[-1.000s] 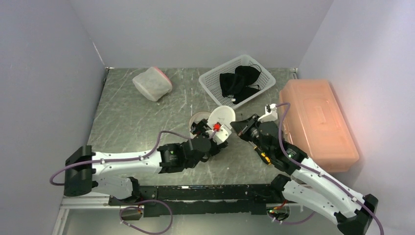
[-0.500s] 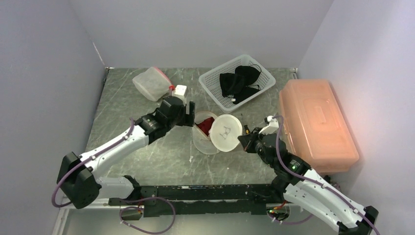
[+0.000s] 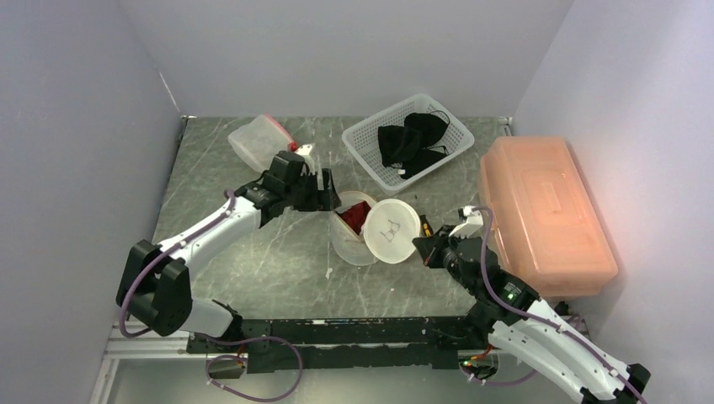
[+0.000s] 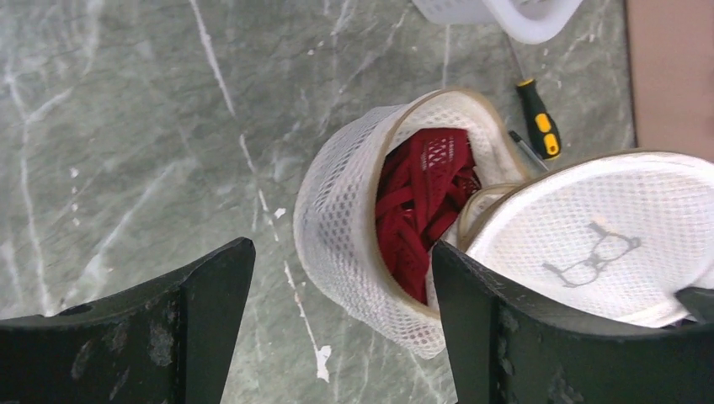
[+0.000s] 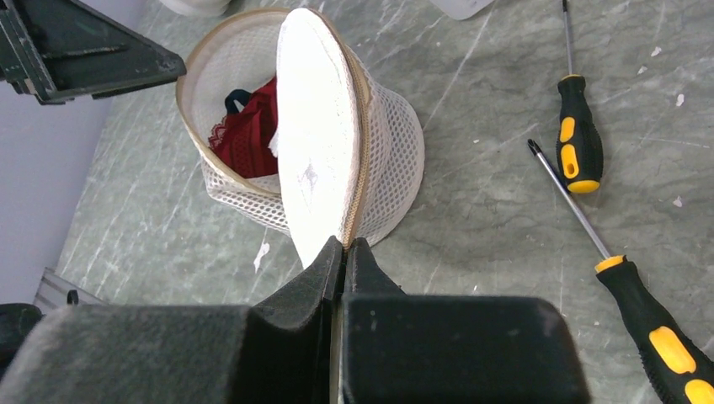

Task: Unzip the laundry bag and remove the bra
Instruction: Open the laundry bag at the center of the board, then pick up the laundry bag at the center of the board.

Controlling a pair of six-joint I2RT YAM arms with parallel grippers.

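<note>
The white mesh laundry bag (image 3: pixel 349 240) stands unzipped mid-table, its round lid (image 3: pixel 390 230) flipped up to the right. The red bra (image 3: pixel 355 215) lies inside. My right gripper (image 3: pixel 418 247) is shut on the lid's rim, as the right wrist view shows (image 5: pixel 345 248). My left gripper (image 3: pixel 327 192) is open and empty, hovering just behind and left of the bag's mouth. In the left wrist view, the bag (image 4: pixel 349 215) and bra (image 4: pixel 421 189) sit beyond my spread fingers (image 4: pixel 210 320).
A white basket (image 3: pixel 364 135) holding black clothes stands at the back. An orange lidded box (image 3: pixel 539 210) lies along the right. A second mesh bag (image 3: pixel 257 141) sits back left. Two screwdrivers (image 5: pixel 577 135) (image 5: pixel 652 328) lie right of the bag.
My left arm swung from in front of the bag to its back left side, jaws open. My right gripper drew the lid back toward me; the bag's mouth and red bra now show.
</note>
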